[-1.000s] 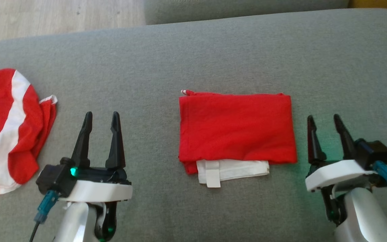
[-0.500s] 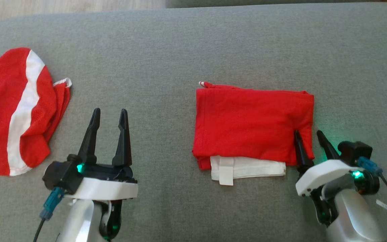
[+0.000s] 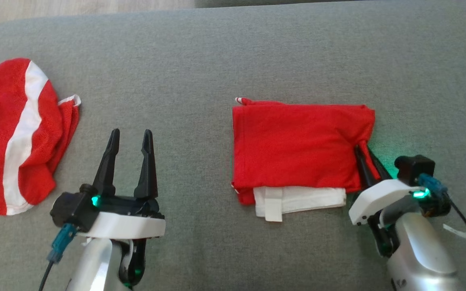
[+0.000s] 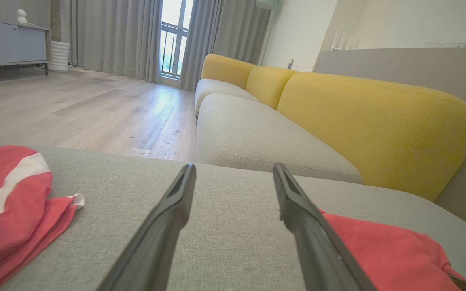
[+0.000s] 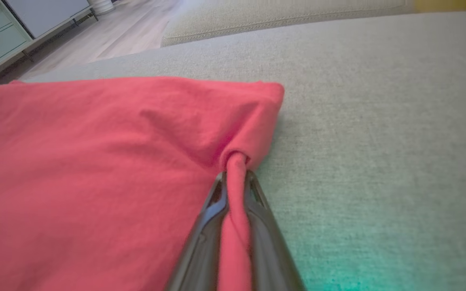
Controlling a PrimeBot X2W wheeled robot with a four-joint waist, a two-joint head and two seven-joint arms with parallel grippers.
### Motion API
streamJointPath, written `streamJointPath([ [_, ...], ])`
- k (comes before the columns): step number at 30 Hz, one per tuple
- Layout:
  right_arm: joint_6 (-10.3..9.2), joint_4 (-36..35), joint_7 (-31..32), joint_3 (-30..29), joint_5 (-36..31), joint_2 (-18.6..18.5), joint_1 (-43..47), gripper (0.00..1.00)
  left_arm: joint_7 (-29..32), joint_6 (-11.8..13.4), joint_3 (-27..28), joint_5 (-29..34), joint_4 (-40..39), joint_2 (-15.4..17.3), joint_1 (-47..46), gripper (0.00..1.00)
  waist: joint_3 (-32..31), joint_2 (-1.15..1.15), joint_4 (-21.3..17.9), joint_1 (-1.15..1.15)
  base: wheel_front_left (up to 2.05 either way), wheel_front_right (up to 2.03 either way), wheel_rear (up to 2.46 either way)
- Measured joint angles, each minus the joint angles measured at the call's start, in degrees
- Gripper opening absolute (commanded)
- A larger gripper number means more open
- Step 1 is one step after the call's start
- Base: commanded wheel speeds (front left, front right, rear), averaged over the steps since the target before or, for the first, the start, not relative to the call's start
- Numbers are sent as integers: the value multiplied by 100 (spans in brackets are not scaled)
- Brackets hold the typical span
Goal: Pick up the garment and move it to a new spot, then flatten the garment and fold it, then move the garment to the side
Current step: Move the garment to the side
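The folded red garment (image 3: 297, 147) lies flat on the grey sofa seat (image 3: 217, 64), a white panel sticking out of its near edge. My right gripper (image 3: 365, 150) is shut on the garment's right edge; the right wrist view shows a pinched ridge of red cloth (image 5: 235, 194) between its dark fingers (image 5: 206, 226). The garment (image 5: 95, 169) spreads to the left of that pinch. My left gripper (image 3: 130, 135) stands open above bare seat, left of the garment, nothing between its fingers (image 4: 168, 218). The garment's edge (image 4: 386, 254) lies to its right.
A second red garment with a white stripe (image 3: 14, 133) lies crumpled at the seat's left end, also in the left wrist view (image 4: 10, 202). Yellow backrest cushions (image 4: 378, 121) rise behind another seat. Wooden floor (image 4: 75, 109) lies beyond the seat's far edge.
My right gripper moved in onto the garment's right edge and shut on it, bunching the cloth. The head camera shifted, so the whole picture slid. The left gripper stayed open.
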Motion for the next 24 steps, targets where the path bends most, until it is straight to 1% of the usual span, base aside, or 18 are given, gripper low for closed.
streamJointPath([
  [3, 0, -1, 0, -177, -252, 2, -60, 0, 0, 0, 10, 0, 4, 0, -1, 100, -28, 0, -67, 0, 0, 0, 0],
  [5, 0, -14, 2, -232, -417, -134, -64, 0, 0, 0, 22, 1, 5, 0, 0, 100, -51, 0, -119, -1, 0, 0, 0],
  [6, 0, -29, 10, -252, -512, -250, -64, 0, 0, 0, 29, 2, 7, 0, -1, 100, -53, 0, -145, 0, 0, 0, 0],
  [7, 0, -98, 60, -316, -589, -524, -79, 0, 0, 0, 40, 2, 2, 0, -1, 100, -43, 0, -191, 0, 0, 0, 0],
  [9, 0, -178, 141, -361, -638, -812, -154, 0, 0, 1, 47, 2, -16, 0, -4, 100, -9, 0, -224, 0, 0, 0, 0],
  [13, 0, -315, 316, -376, -679, -1495, -434, 0, 0, 0, 42, 3, -47, 0, -63, 100, 102, 0, -257, 0, 0, 0, 0],
  [17, 0, -316, 390, -542, -669, -2154, -683, 0, 0, 0, 15, 7, -91, -1, -209, 100, 258, 0, -243, 0, 0, 0, 0],
  [20, 0, -220, 479, -780, -658, -2510, -832, 0, 0, 0, -26, 5, -119, -2, -300, 100, 385, 0, -194, 0, 0, 0, 0],
  [24, 0, -14, 590, -1252, -684, -2782, -1035, 0, 0, 0, -58, 1, -129, -2, -378, 100, 539, 0, -115, 1, 0, 0, 0],
])
